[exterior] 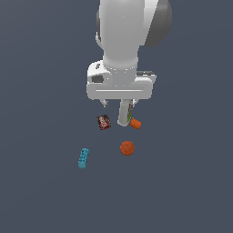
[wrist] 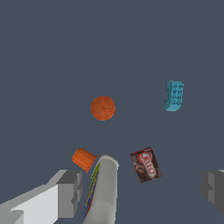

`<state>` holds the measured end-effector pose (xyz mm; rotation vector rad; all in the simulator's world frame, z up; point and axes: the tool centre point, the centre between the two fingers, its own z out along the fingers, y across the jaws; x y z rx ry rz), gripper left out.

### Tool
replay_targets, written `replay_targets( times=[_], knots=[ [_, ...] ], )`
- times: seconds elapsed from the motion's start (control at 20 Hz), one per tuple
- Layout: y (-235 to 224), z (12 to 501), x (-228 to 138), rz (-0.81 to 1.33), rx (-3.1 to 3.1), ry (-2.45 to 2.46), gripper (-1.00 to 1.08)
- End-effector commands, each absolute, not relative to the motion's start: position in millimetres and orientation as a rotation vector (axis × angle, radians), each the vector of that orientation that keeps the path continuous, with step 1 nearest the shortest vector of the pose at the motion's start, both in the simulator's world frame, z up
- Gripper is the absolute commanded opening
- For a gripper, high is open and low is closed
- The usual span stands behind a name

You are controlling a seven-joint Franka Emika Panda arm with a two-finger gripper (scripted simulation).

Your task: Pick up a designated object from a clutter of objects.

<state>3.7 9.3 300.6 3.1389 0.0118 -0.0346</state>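
a: what is being shown in the exterior view?

b: the white panda arm's gripper [exterior: 119, 103] is being held above a flat dark grey-blue surface [exterior: 182, 182], over the far part of the clutter. a tall white-grey bottle with a coloured label strip [exterior: 124, 113] is being partly hidden behind the hand; a small orange cylinder [exterior: 135, 123] is being seen just beside it, and a dark red printed box [exterior: 103, 122] near it on the exterior view's left.

a: where is the designated object being displayed?

b: the small teal-blue studded toy brick [exterior: 83, 158] is being shown lying flat, apart from the rest, toward the exterior view's left of the orange ball [exterior: 127, 148] and well clear of the hand.

a: how is the end effector being presented?

b: in the wrist view the grey fingers [wrist: 70, 192] are being spread wide, with the bottle between them.
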Motion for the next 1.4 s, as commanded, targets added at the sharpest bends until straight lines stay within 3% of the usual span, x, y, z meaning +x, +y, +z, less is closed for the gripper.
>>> replay_targets(
  times=[0.0, 0.55, 1.35],
  knots=[
    [9, 301, 4, -0.035, 3.139, 0.012, 1.0],
    [35, 309, 9, -0.018, 3.171, 0.049, 1.0],
    [9, 280, 32, -0.015, 3.175, 0.019, 1.0]
  ],
)
